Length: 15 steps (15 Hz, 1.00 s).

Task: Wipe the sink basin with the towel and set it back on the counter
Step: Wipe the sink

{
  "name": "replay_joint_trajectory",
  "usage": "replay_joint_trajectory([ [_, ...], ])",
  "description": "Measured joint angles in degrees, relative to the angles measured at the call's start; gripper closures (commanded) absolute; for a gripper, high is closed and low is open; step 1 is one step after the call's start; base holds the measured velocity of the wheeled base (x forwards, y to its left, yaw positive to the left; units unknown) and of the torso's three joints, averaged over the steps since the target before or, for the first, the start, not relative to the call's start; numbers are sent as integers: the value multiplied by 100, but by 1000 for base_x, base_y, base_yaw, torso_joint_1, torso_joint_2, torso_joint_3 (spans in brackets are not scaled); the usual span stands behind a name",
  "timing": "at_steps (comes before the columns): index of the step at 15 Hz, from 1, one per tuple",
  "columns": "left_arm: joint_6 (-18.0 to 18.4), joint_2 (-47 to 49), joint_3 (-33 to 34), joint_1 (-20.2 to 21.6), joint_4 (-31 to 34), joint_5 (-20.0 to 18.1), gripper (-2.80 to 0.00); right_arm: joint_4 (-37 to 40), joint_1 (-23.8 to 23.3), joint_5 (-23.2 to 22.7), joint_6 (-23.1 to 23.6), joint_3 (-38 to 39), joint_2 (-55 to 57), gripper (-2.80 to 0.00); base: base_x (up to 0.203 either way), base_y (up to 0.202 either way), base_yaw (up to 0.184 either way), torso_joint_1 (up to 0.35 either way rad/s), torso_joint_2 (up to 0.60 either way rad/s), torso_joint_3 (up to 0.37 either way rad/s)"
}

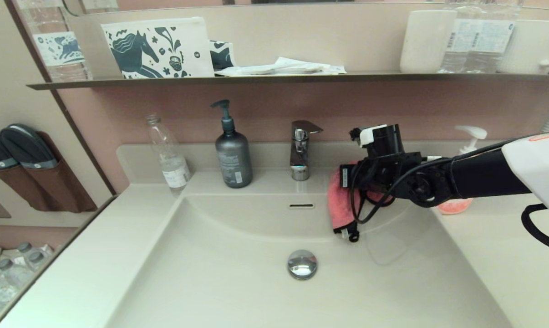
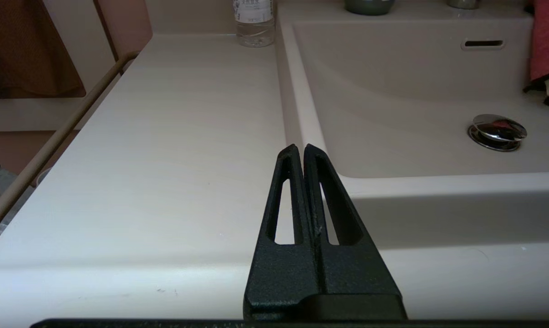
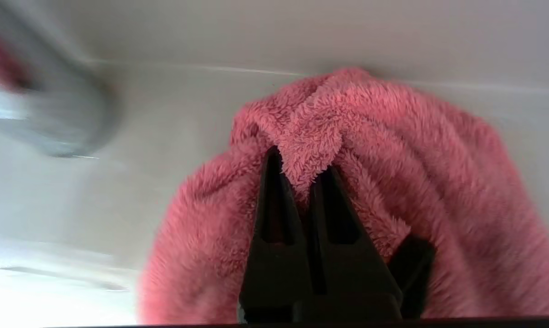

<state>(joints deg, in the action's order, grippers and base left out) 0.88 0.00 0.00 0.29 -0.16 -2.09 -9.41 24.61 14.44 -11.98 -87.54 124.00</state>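
The coral-pink fluffy towel [image 1: 339, 203] hangs from my right gripper [image 1: 347, 182] at the back right of the sink basin [image 1: 238, 278], just right of the tap. In the right wrist view the fingers are shut on a fold of the towel [image 3: 393, 182], with my right gripper [image 3: 302, 161] pointing at the basin's back wall. The towel's black trim and white tag [image 1: 347, 233] dangle behind and to the right of the chrome drain plug [image 1: 302, 263]. My left gripper [image 2: 300, 148] is shut and holds nothing, low at the front left of the counter [image 2: 165, 159]; the head view does not show it.
Behind the basin stand a chrome tap [image 1: 301, 150], a grey pump bottle [image 1: 232, 157] and a clear plastic bottle [image 1: 169, 157]. A pink soap bottle [image 1: 456, 206] stands on the right counter behind my arm. A dark shelf [image 1: 274, 78] runs above.
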Motion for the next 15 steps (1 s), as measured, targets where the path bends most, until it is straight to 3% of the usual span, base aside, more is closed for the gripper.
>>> replay_joint_trajectory([
  [9, -2, 0, 0, -2, 0, -2, 0, 258, -972, 49, 259, 317, -261, 0, 0, 0, 0, 0, 0, 0],
  [12, -2, 0, 0, 0, 0, -2, 0, 252, -1006, 33, 259, 391, -306, 0, 0, 0, 0, 0, 0, 0],
  [15, 0, 0, 0, 0, 0, -2, 0, 230, -691, 73, 231, 435, -261, 0, 0, 0, 0, 0, 0, 0],
])
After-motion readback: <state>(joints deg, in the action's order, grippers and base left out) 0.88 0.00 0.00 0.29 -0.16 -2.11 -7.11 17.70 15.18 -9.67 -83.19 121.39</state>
